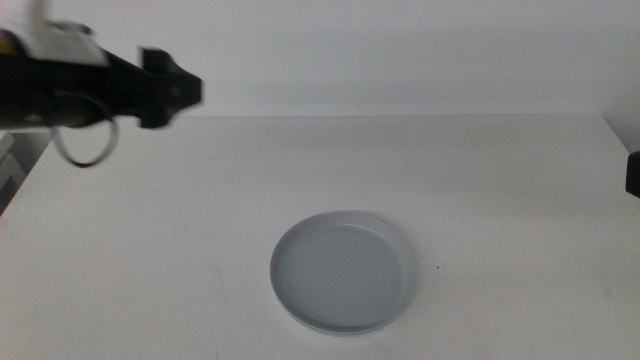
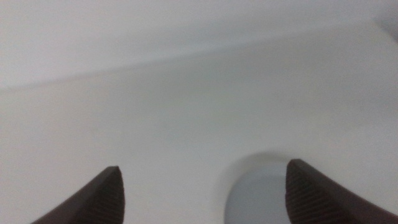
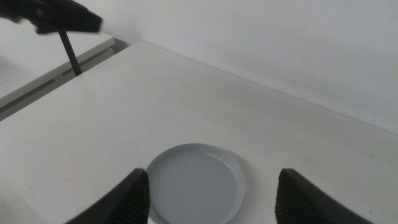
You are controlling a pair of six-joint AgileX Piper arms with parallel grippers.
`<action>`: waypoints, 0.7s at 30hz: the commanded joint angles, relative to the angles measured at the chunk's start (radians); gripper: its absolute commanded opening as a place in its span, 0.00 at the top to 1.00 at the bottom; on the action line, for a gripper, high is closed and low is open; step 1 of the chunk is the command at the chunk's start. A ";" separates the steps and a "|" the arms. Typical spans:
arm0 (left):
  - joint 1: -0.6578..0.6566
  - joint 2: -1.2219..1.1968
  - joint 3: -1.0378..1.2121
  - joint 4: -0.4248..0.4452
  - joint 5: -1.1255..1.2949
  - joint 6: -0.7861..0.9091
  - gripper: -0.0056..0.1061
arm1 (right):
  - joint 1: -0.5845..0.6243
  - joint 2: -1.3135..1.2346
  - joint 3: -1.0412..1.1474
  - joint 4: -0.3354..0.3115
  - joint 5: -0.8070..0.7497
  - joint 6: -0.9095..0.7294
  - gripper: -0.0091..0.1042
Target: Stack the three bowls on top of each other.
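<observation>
A pale grey-blue bowl (image 1: 343, 272) sits on the white table, a little right of centre and near the front edge. Only this one round outline shows, and I cannot tell whether other bowls lie under it. My left gripper (image 1: 188, 90) hangs high above the table's far left, well away from the bowl. In the left wrist view that gripper (image 2: 202, 193) is open and holds nothing, with the bowl (image 2: 261, 196) below it. My right gripper (image 3: 214, 199) is open and empty too, looking down at the bowl (image 3: 196, 183) from a distance.
The white table (image 1: 200, 220) ends at a pale wall along the back. A dark part of the right arm (image 1: 633, 173) shows at the right edge. The left arm (image 3: 62, 15) and its cable appear in the right wrist view.
</observation>
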 commanded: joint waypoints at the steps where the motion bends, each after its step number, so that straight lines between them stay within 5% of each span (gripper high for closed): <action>1: 0.011 -0.066 -0.026 -0.009 -0.056 -0.004 0.26 | 0.003 0.003 -0.025 0.001 -0.062 -0.007 0.44; 21: 0.015 -0.179 -0.025 -0.009 -0.130 -0.004 0.53 | 0.003 0.003 -0.025 0.001 -0.062 -0.007 0.44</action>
